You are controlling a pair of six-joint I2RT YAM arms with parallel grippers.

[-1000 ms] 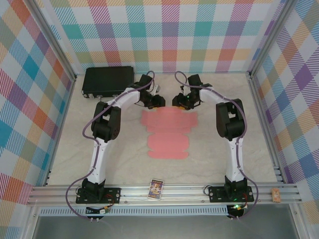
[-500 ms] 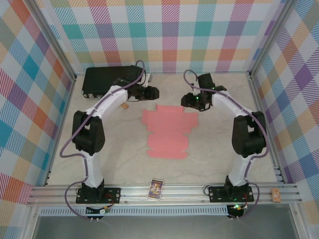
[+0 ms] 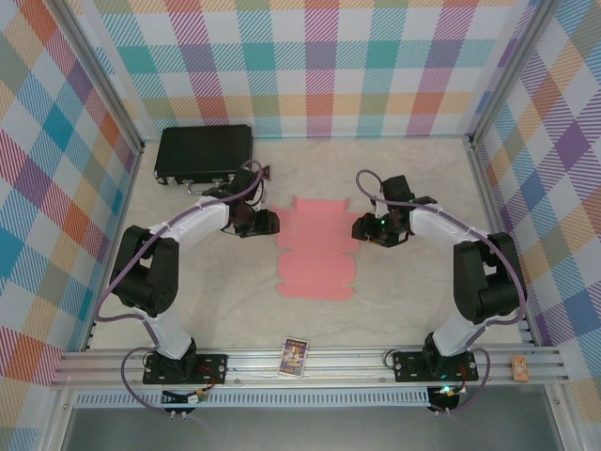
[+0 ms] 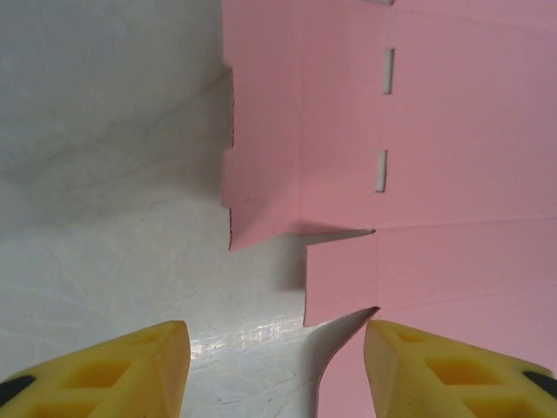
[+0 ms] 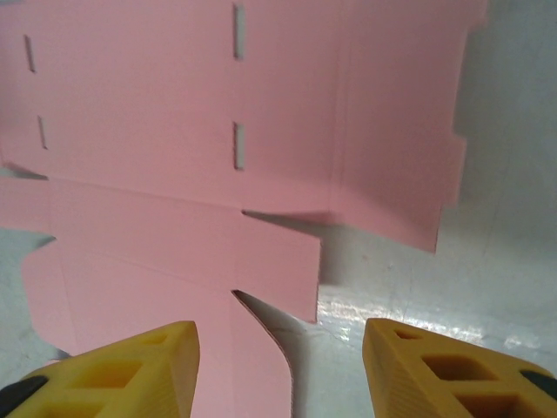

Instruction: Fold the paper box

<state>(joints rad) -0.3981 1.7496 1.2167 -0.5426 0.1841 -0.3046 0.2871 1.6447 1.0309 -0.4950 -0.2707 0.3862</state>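
Observation:
The paper box (image 3: 317, 249) is a flat salmon-pink die-cut sheet lying in the middle of the table, its side flaps lifted slightly. My left gripper (image 3: 269, 224) hovers at the sheet's left edge and is open. In the left wrist view the left gripper (image 4: 274, 348) has one yellow finger (image 4: 435, 370) over the card (image 4: 452, 131) and the other over bare table. My right gripper (image 3: 359, 228) is open at the sheet's right edge. In the right wrist view the right gripper (image 5: 278, 348) straddles a notched flap of the sheet (image 5: 157, 131). Neither gripper holds anything.
A black hard case (image 3: 204, 152) lies at the back left by the wall. A small printed card (image 3: 295, 356) rests on the front rail, and a small tan object (image 3: 518, 369) sits at the rail's right end. Checked walls enclose the table.
Both arms have pulled back from the sheet's far end to its left and right sides. Both sets of jaws have widened.

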